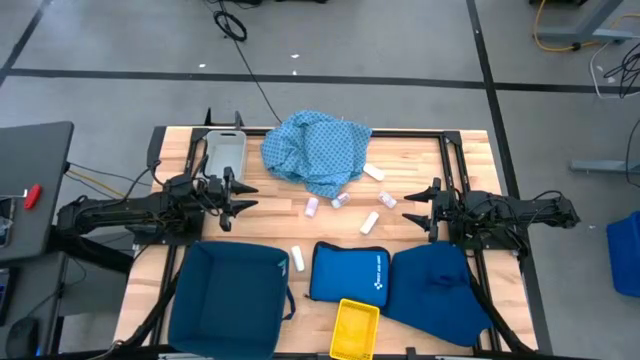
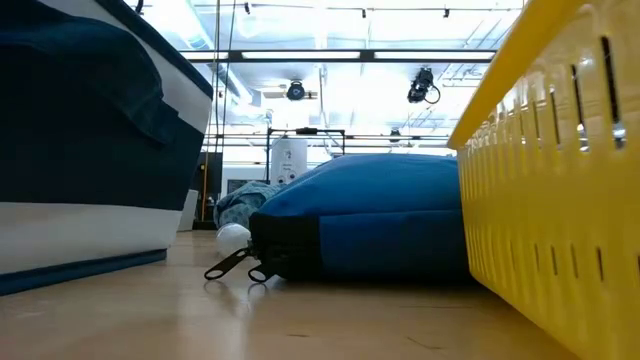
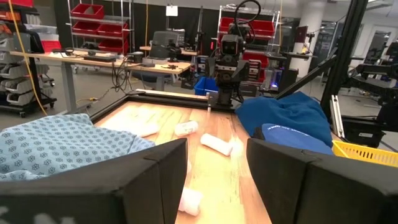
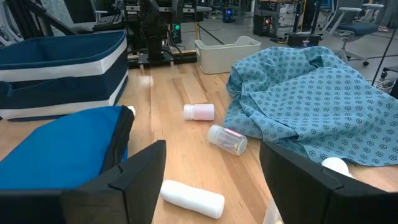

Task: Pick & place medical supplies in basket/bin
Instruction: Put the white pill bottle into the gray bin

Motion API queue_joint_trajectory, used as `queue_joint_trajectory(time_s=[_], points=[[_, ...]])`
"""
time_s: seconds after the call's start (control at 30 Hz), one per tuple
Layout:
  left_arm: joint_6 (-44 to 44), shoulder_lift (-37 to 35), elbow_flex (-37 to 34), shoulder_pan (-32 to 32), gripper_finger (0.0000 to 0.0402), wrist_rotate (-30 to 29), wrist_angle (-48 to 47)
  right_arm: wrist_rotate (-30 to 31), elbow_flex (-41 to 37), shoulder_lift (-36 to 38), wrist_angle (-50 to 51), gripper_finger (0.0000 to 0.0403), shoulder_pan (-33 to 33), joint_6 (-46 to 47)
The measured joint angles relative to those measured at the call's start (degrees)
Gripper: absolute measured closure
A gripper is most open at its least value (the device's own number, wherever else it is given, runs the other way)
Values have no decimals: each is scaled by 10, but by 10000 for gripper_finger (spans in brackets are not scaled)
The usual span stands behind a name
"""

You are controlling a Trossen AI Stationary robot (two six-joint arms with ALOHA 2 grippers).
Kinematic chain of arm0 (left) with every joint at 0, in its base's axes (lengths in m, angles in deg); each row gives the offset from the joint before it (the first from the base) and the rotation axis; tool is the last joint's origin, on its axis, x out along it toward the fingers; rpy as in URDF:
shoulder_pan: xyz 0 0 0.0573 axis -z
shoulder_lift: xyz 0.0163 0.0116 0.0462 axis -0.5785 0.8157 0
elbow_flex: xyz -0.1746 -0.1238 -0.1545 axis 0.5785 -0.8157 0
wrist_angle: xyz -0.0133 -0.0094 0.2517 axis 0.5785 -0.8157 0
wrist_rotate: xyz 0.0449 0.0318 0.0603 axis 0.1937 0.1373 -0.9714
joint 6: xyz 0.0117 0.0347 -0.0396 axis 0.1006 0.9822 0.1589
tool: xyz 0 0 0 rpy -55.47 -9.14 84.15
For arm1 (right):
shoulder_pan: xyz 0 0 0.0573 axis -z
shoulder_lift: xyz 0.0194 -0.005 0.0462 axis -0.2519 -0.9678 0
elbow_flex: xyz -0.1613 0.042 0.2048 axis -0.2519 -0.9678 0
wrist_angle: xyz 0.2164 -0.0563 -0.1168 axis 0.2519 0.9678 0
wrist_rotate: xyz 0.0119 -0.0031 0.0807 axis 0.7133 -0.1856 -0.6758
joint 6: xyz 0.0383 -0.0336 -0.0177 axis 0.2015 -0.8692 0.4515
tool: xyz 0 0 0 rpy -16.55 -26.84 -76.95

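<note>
The light-blue dotted cloth (image 1: pixel 315 148) lies crumpled at the table's far middle, also seen as cloth (image 4: pixel 311 93) and cloth (image 3: pixel 56 143). Several small bottles, white, pink and clear, lie on the wood near it, one beside the pouch. My left gripper (image 1: pixel 240 195) hovers open at the table's left, pointing right. My right gripper (image 1: pixel 415 208) hovers open at the right, pointing left. In the wrist views the left gripper (image 3: pixel 217 162) and right gripper (image 4: pixel 214 168) hold nothing. Neither shows in the low view.
A grey bin (image 1: pixel 223 155) stands at the far left. A navy basket (image 1: pixel 228 298) sits near left, the bright blue zip pouch (image 1: pixel 348 272) near middle, a yellow basket (image 1: pixel 354 330) at the near edge, and a dark blue bag (image 1: pixel 440 285) near right. Small bottles lie on the wood between the grippers.
</note>
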Motion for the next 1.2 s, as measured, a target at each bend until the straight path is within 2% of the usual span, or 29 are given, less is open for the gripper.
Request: queue_joint_trajectory(time_s=[0.47,0.63,0.77,0.93,1.2], points=[[0,0,0,0,231,-7,0,0,0,0,0,133,0,2],[1,0,0,0,231,-8,0,4,0,0,-3,133,0,72],[3,0,0,0,231,-39,0,28,-1,0,-30,133,0,118],[-1,0,0,0,231,-71,0,43,-1,0,-57,132,0,126],[-15,0,0,0,231,-82,0,48,-8,0,-57,132,0,132]])
